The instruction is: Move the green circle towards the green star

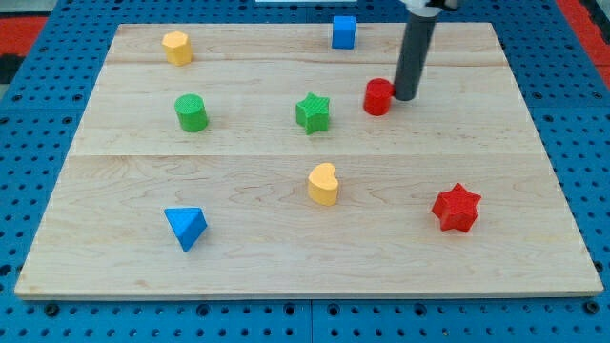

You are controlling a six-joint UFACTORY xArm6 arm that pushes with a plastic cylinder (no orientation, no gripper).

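The green circle (192, 112) sits on the wooden board at the view's left. The green star (313, 112) lies near the board's middle, well to the right of the circle. My tip (404, 97) is at the lower end of the dark rod, right of the green star. It stands just beside the right side of a red cylinder (378, 96), touching or nearly touching it. The tip is far from the green circle.
A yellow block (176, 47) sits at the top left and a blue cube (344, 31) at the top middle. A yellow heart (323, 184) lies below the green star. A blue triangle (185, 228) is at the bottom left, a red star (457, 208) at the lower right.
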